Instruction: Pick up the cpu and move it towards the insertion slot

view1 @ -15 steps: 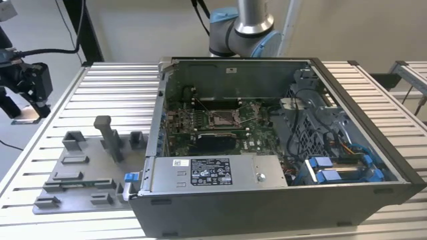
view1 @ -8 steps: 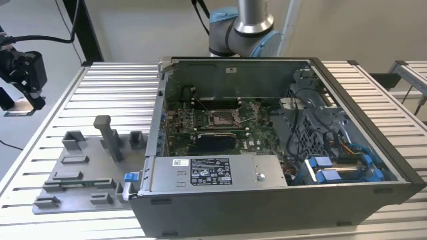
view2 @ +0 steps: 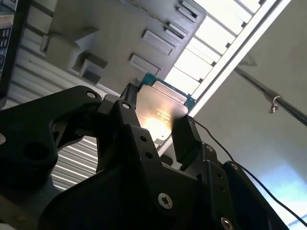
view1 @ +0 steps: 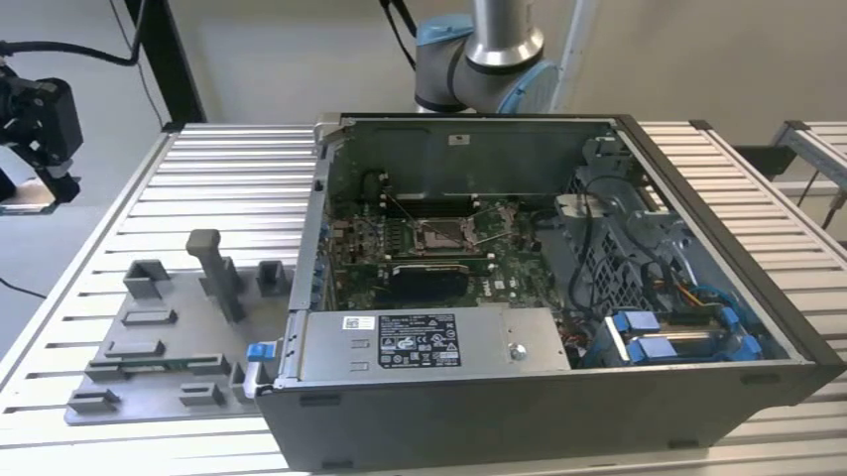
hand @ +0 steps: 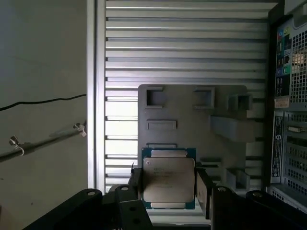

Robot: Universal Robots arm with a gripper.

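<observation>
Exterior view: an open computer case (view1: pixel 530 416) lies on a slatted metal table (view1: pixel 225 169) and takes up the centre and right of the frame. Inside it, on the green circuit board, the insertion slot (view1: pixel 443 235) sits close to the frame's centre. It is a small square socket with a silver frame and thin wire levers. At lower left, just beside the case, a grey fixture plate (view1: pixel 159 347) carries raised blocks. The arm's base (view1: pixel 483 50) stands at top centre, behind the case. The black gripper (view1: pixel 54 169) hangs at the far left edge, in the upper half of the frame, well apart from the slot.

First wrist view: the cpu (hand: pixel 169 179), a silvery square with a green rim, sits between two black fingers (hand: pixel 202 189). The jaws are clamped on its two opposite edges. Beyond it lie the fixture plate, the table's slats and a side of the case.

Second wrist view: the cpu (view2: pixel 160 110) appears at an angle, with glare on its metal top, gripped the same way. The fixture plate lies beyond.
</observation>
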